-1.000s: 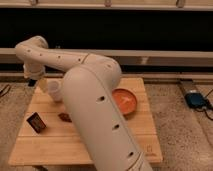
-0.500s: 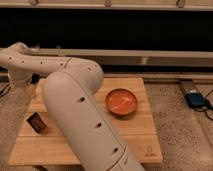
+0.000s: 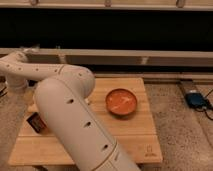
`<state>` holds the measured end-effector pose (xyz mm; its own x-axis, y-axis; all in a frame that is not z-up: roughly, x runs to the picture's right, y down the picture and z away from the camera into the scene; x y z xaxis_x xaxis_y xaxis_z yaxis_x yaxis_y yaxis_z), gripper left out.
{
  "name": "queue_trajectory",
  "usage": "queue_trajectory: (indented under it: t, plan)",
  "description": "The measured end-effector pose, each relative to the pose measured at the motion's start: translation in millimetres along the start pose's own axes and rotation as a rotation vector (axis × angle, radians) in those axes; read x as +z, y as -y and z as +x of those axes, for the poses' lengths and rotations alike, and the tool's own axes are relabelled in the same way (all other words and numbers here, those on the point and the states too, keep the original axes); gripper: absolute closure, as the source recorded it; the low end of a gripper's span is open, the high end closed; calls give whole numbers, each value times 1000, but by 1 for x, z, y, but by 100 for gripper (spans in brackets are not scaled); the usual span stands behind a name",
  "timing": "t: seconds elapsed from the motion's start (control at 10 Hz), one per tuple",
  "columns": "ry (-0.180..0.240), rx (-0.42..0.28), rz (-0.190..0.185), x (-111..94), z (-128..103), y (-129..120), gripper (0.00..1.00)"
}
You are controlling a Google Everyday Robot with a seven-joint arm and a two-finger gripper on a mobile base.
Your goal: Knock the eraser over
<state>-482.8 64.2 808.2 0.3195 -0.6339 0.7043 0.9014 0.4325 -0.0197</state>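
Note:
The eraser (image 3: 34,121) is a small black block with reddish edging. It stands on the left part of the wooden table (image 3: 135,135), right beside my big white arm (image 3: 70,115). The arm rises from the bottom, bends, and reaches left across the table's back left corner. My gripper (image 3: 18,86) hangs at the end of it, over the table's far left edge, behind and above the eraser and apart from it.
An orange bowl (image 3: 121,101) sits at the middle right of the table. A blue device (image 3: 196,100) with a cable lies on the floor to the right. A dark wall with a pale ledge runs behind the table.
My arm has swung further left and nearer the camera, now covering the cream block and the dark red lump. The eraser has stayed in place, standing.

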Motion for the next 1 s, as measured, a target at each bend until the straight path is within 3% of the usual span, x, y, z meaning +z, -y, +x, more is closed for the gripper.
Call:
queue_trajectory:
  t: [0.3,0.5,0.8,1.0]
  plan:
    - [35,-52,-17,17,-33,-2,20]
    - [55,-55,-24,24,-45,-24,20]
    - [89,6,-39,40,-51,-69,20]
    - [98,67,-38,40,-45,-99,20]
